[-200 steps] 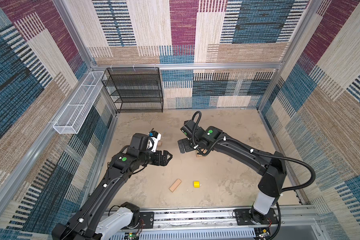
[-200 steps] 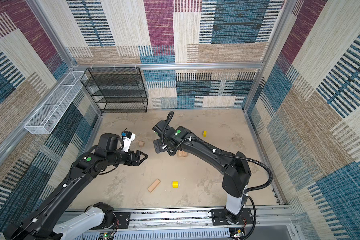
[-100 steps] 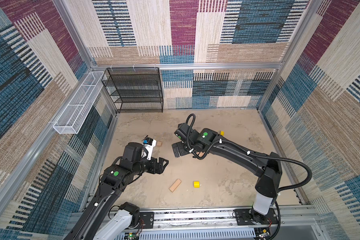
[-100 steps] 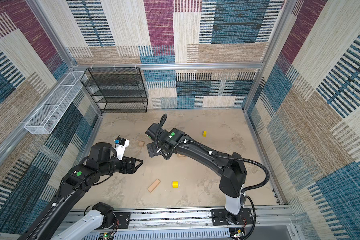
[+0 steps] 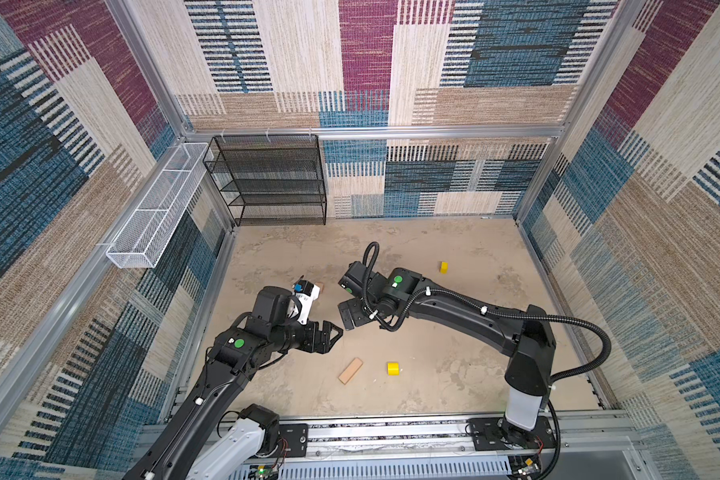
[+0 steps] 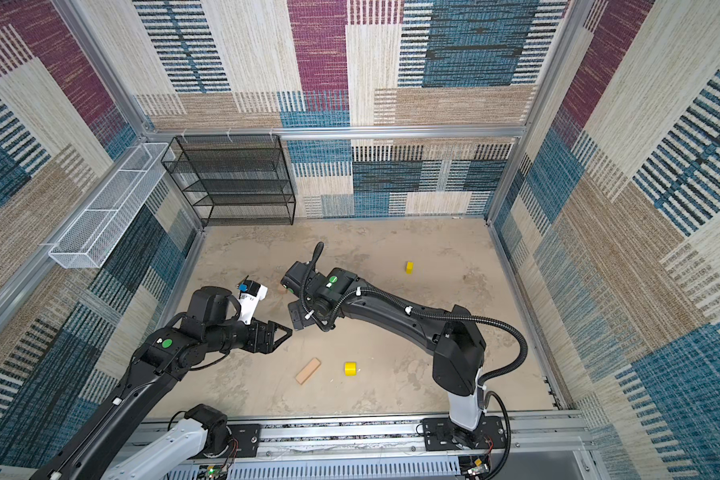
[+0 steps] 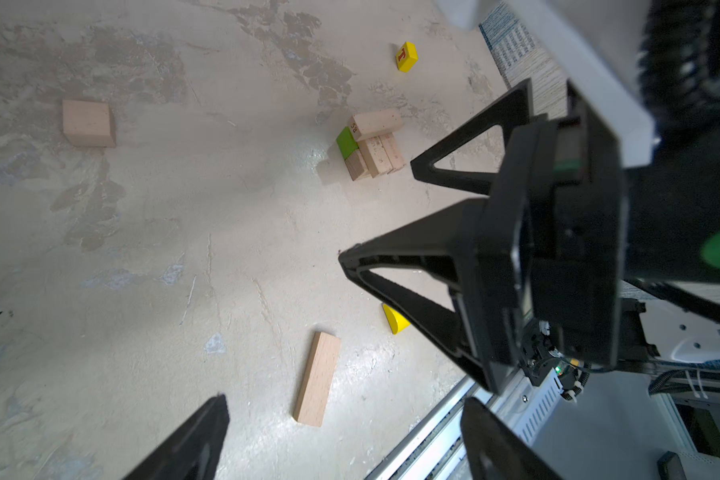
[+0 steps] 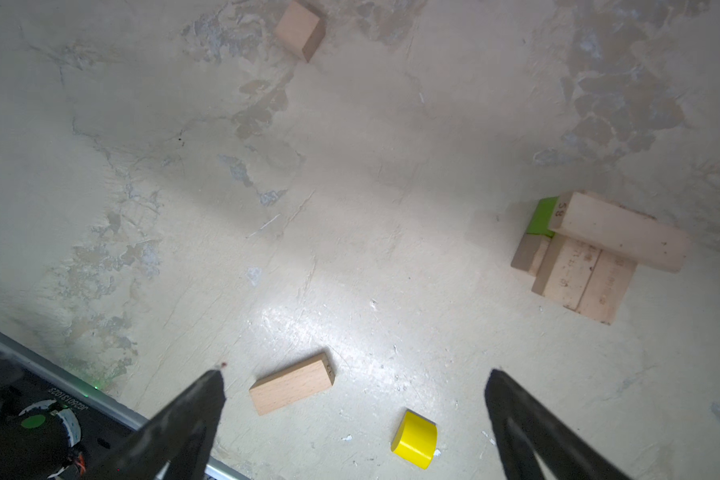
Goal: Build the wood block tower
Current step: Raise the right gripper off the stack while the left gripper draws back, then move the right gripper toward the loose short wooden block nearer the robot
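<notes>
Jaws: left gripper (image 7: 344, 405) and right gripper (image 8: 356, 374) are being held wide, empty.
Risk: tower (image 8: 591, 253) is being judged lopsided; plank (image 8: 292, 384) lying apart from it could be placed askew, toppling it.

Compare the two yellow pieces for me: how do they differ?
The yellow cube is flat-faced with a red letter on one face; the yellow rounded piece has one curved side and shows no mark. In both top views the cube lies farther back, the rounded piece near the front beside the loose plank. Both lie loose, apart from the stack.
</notes>
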Robot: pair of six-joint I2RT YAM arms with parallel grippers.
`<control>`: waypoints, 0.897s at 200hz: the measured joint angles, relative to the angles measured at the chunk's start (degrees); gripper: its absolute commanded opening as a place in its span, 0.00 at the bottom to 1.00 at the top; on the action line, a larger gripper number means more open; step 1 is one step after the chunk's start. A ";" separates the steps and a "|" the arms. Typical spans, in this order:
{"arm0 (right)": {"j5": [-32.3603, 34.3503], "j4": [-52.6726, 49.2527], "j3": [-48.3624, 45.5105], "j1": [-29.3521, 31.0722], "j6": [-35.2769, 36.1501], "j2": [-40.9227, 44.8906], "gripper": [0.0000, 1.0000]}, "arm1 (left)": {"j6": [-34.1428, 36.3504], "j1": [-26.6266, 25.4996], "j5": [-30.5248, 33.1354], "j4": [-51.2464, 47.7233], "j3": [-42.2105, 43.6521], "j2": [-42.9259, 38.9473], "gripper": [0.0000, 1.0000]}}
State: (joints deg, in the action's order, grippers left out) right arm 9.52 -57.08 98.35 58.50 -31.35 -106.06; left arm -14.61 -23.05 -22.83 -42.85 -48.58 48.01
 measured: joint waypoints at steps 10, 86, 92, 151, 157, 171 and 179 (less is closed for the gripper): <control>0.00 0.66 -0.72 0.00 0.11 0.37 1.00 | 0.00 -0.35 0.11 0.00 0.04 -0.55 0.92; -1.05 6.56 -8.44 0.04 4.74 4.00 1.00 | -0.02 -0.74 1.66 0.00 0.07 -2.34 0.92; -1.25 7.15 -9.53 0.04 5.31 4.57 1.00 | -0.02 -0.74 1.66 0.00 0.07 -2.34 0.92; -3.15 9.25 -13.86 0.59 8.61 5.90 1.00 | -0.02 -0.72 1.68 0.02 0.07 -0.76 0.91; -3.32 9.25 -14.01 0.72 8.98 5.92 1.00 | -0.02 -0.70 1.68 0.00 0.07 -0.63 0.91; -4.09 9.25 -14.38 0.79 9.84 6.21 1.00 | -0.02 -0.70 1.68 0.00 0.07 -0.50 0.91; -4.31 9.25 -14.60 0.87 10.40 6.49 1.00 | -0.02 -0.70 1.68 0.00 0.07 -0.52 0.91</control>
State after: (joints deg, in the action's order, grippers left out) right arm 5.21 -47.83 83.74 59.37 -20.95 -99.57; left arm -14.63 -23.75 -21.15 -42.85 -48.51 47.48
